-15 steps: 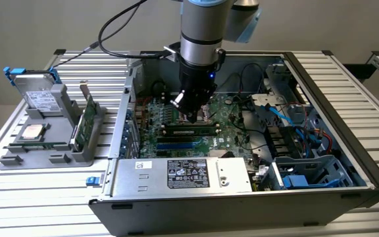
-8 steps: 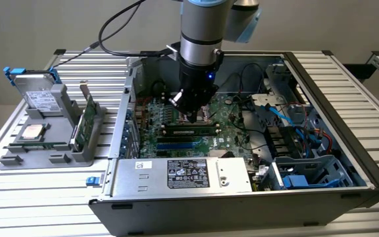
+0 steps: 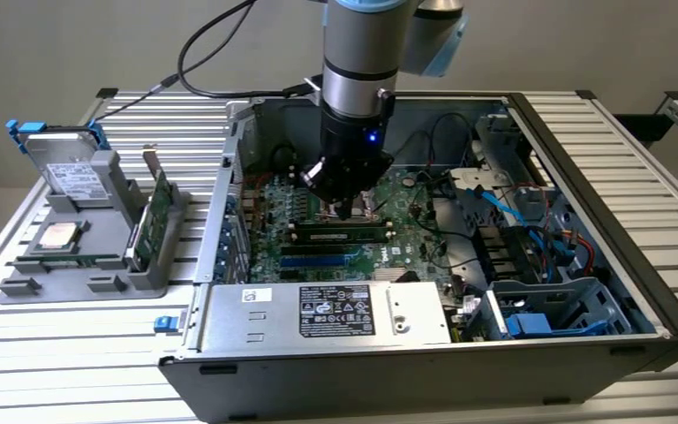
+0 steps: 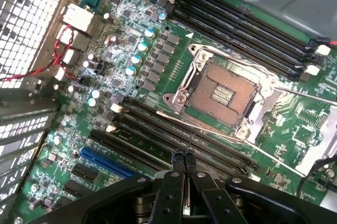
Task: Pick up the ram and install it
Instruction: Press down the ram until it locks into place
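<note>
Find the ram (image 3: 339,233) lying lengthwise along a black memory slot on the motherboard (image 3: 416,252), on the side of the board toward the power supply (image 3: 327,311); looks seated there, though hard to say whether fully home or merely resting on the slot.

Just above its middle, note the gripper (image 3: 345,210), pinched fully shut with nothing between the fingertips; seen from the wrist as the gripper (image 4: 184,156) poised over the bank of slots, seemingly pressing or about to press rather than holding.

Right beside that bank, mind the open processor socket (image 4: 224,95) (contacts bare, retaining frame lifted); farther out, outside the case's wall on the exterior view's left, the fixture (image 3: 80,265) carrying the expansion card (image 3: 156,212).

Judged risks: pushing off the stick's centre and seating one end only; sliding off the thin top edge and striking the socket contacts; pressing a stick not lined up with its slot and stressing the board.
</note>
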Robot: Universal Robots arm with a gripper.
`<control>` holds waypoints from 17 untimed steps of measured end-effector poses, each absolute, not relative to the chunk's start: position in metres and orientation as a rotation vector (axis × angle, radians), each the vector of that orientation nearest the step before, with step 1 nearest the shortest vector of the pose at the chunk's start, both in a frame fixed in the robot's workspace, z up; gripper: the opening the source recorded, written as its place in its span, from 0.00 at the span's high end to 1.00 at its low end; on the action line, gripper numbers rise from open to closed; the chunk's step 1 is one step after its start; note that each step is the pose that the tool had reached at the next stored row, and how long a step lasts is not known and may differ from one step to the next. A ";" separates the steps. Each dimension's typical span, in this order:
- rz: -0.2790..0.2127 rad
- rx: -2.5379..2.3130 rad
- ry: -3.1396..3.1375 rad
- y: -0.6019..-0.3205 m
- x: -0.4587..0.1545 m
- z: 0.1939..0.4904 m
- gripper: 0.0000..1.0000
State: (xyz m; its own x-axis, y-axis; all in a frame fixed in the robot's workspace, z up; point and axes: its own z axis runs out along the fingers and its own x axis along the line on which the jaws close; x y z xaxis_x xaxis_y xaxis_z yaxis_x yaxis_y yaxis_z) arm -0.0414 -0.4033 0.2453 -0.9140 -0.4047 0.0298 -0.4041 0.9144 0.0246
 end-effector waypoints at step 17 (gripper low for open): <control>-0.035 0.214 -3.103 -0.403 -0.041 0.245 0.90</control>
State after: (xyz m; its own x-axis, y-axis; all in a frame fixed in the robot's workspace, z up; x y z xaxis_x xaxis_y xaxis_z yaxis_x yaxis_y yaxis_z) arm -0.0414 -0.4033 0.2453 -0.9900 -0.1376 0.0298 -0.1369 0.9903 0.0246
